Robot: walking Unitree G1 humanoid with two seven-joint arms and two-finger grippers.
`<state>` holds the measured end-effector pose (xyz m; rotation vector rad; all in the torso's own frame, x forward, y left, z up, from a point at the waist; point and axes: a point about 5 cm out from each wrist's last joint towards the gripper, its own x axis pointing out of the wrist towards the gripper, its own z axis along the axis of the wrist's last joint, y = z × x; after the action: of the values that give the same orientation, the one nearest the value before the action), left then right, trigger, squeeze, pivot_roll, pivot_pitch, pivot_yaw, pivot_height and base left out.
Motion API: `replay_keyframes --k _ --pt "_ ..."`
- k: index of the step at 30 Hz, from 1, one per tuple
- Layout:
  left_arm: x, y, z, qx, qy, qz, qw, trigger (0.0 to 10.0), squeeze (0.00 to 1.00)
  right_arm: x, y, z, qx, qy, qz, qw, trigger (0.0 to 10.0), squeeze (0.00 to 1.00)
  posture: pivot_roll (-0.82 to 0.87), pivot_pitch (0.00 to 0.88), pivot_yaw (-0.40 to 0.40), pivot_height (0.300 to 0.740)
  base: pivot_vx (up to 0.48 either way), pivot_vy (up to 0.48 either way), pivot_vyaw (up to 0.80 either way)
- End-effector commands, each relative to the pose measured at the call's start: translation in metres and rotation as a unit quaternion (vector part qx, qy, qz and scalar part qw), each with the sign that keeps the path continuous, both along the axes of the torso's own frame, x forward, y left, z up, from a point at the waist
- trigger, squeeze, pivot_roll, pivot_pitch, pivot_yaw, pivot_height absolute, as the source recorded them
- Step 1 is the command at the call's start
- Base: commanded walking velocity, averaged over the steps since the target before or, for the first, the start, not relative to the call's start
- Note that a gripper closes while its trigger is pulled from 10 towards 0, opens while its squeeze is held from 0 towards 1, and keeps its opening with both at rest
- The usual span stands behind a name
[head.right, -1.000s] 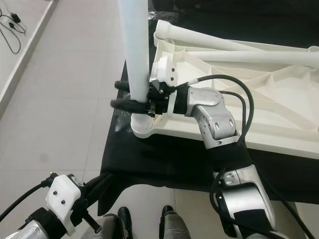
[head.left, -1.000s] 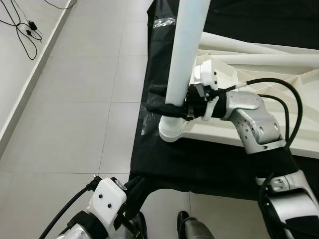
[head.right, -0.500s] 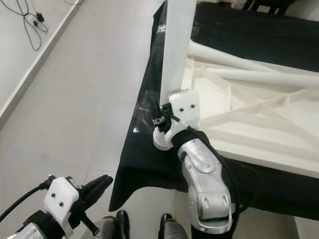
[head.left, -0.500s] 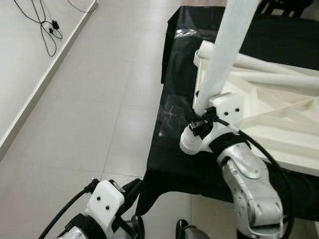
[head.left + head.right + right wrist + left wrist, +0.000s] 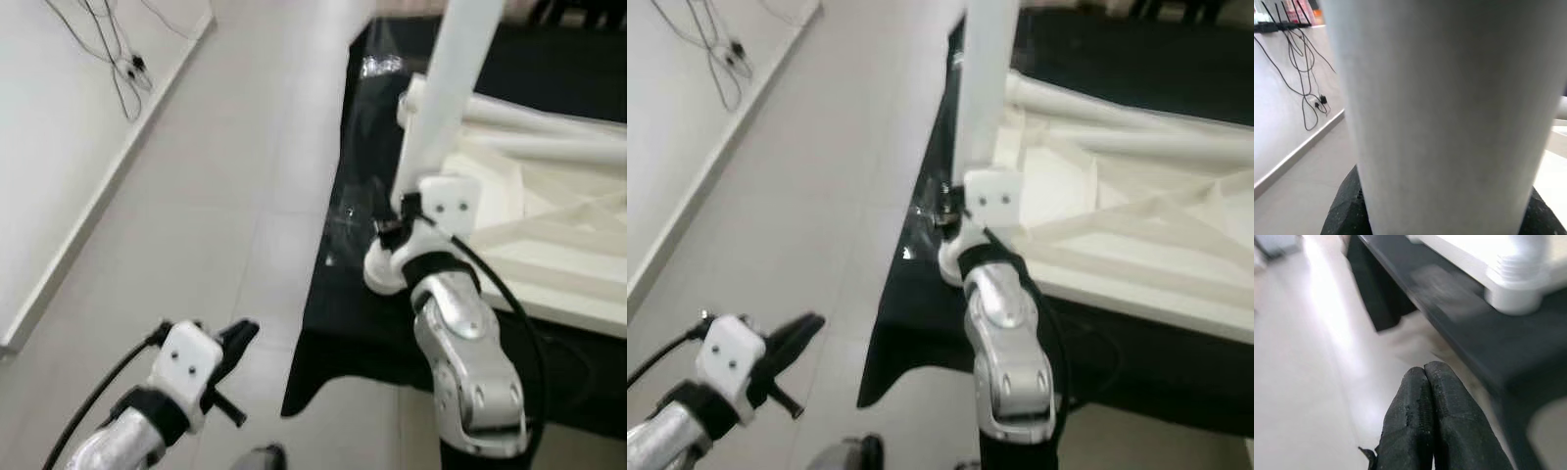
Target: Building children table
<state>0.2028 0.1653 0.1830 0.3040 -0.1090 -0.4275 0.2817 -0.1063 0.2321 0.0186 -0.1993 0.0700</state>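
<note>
Closed around the upright white table leg (image 5: 446, 108) just above its base, the right gripper (image 5: 390, 227) holds the leg with one black finger (image 5: 1344, 215) on either side, the long axis standing nearly vertical at the near-left corner socket (image 5: 384, 272) of the overturned white tabletop (image 5: 549, 225). Left gripper (image 5: 1426, 421), fingers pressed together and empty, hangs low over the tiled floor (image 5: 225, 196), well apart from the leg. Any turning or seating of the leg falls to the right arm, judged nearer.
</note>
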Motion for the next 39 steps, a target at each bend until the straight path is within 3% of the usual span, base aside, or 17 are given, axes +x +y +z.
replay_keyframes --k 1,8,9,14,15,16,17,18,19,20,21,23,29,30,36,38,39 --pt "0.004 0.006 0.002 0.002 0.006 0.003 1.0 10.0 0.0 0.0 -0.004 -0.067 0.033 0.168 -0.03 0.985 10.0 0.0 0.06 0.26 0.034 0.74 0.0 0.0 0.0" --pt "0.027 0.01 0.041 -0.005 -0.062 -0.003 0.998 10.0 0.0 0.005 0.001 -0.068 0.046 0.161 -0.041 0.985 10.0 0.0 0.06 0.24 0.049 0.74 0.0 0.0 0.0" --pt "0.037 0.01 0.064 -0.015 -0.095 -0.019 0.995 10.0 0.0 0.008 0.002 -0.068 0.048 0.157 -0.044 0.986 10.0 0.0 0.06 0.234 0.051 0.74 0.0 0.0 0.0" --pt "0.041 0.01 0.073 -0.021 -0.104 -0.029 0.994 10.0 0.0 0.009 0.002 -0.068 0.049 0.156 -0.045 0.986 10.0 0.0 0.06 0.228 0.054 0.74 0.0 0.0 0.0" --pt "0.046 0.008 0.086 -0.037 -0.113 -0.054 0.991 10.0 0.0 0.01 0.003 -0.068 0.05 0.155 -0.045 0.986 10.0 0.0 0.05 0.223 0.057 0.74 0.0 0.0 0.0" --pt "0.046 0.008 0.086 -0.037 -0.113 -0.054 0.991 10.0 0.0 0.01 0.003 -0.068 0.05 0.155 -0.045 0.986 10.0 0.0 0.05 0.223 0.057 0.74 0.0 0.0 0.0" --pt "0.052 0.001 0.106 -0.069 -0.123 -0.101 0.985 10.0 0.0 0.012 0.005 -0.068 0.049 0.152 -0.044 0.986 10.0 0.0 0.05 0.218 0.057 0.74 0.0 0.0 0.0" --pt "0.052 0.001 0.106 -0.069 -0.123 -0.101 0.985 10.0 0.0 0.012 0.005 -0.068 0.049 0.152 -0.044 0.986 10.0 0.0 0.05 0.218 0.057 0.74 0.0 0.0 0.0" --pt "0.057 -0.01 0.131 -0.091 -0.134 -0.17 0.972 10.0 0.0 0.013 0.007 -0.067 0.048 0.149 -0.041 0.987 10.0 0.0 0.05 0.213 0.06 0.74 0.0 0.0 0.0" --pt "0.057 -0.01 0.131 -0.091 -0.134 -0.17 0.972 10.0 0.0 0.013 0.007 -0.067 0.048 0.149 -0.041 0.987 10.0 0.0 0.05 0.213 0.06 0.74 0.0 0.0 0.0" --pt "0.065 -0.028 0.17 -0.108 -0.145 -0.275 0.944 10.0 0.0 0.014 0.013 -0.065 0.048 0.143 -0.032 0.988 10.0 0.0 0.05 0.21 0.064 0.74 0.0 0.0 0.0" --pt "0.065 -0.028 0.17 -0.108 -0.145 -0.275 0.944 10.0 0.0 0.014 0.013 -0.065 0.048 0.143 -0.032 0.988 10.0 0.0 0.05 0.21 0.064 0.74 0.0 0.0 0.0" --pt "0.087 -0.043 0.198 -0.105 -0.119 -0.358 0.92 10.0 0.0 0.015 0.022 -0.063 0.05 0.137 -0.018 0.989 10.0 0.0 0.05 0.211 0.074 0.74 0.0 0.0 0.0" --pt "0.094 -0.053 0.204 -0.108 -0.089 -0.404 0.904 10.0 1.0 0.015 0.025 -0.063 0.051 0.134 -0.014 0.99 10.0 0.0 0.05 0.214 0.08 0.74 0.0 0.0 0.0" --pt "0.102 -0.065 0.208 -0.101 -0.065 -0.429 0.895 10.0 1.0 0.015 0.026 -0.062 0.051 0.132 -0.011 0.99 10.0 0.0 0.05 0.215 0.085 0.74 0.0 0.0 0.0" --pt "0.109 -0.075 0.213 -0.102 -0.04 -0.457 0.883 10.0 1.0 0.015 0.029 -0.061 0.051 0.127 -0.006 0.991 10.0 0.0 0.04 0.215 0.094 0.74 0.0 0.0 0.0" --pt "0.109 -0.075 0.213 -0.102 -0.04 -0.457 0.883 10.0 1.0 0.015 0.029 -0.061 0.051 0.127 -0.006 0.991 10.0 0.0 0.04 0.215 0.094 0.74 0.0 0.0 0.0"
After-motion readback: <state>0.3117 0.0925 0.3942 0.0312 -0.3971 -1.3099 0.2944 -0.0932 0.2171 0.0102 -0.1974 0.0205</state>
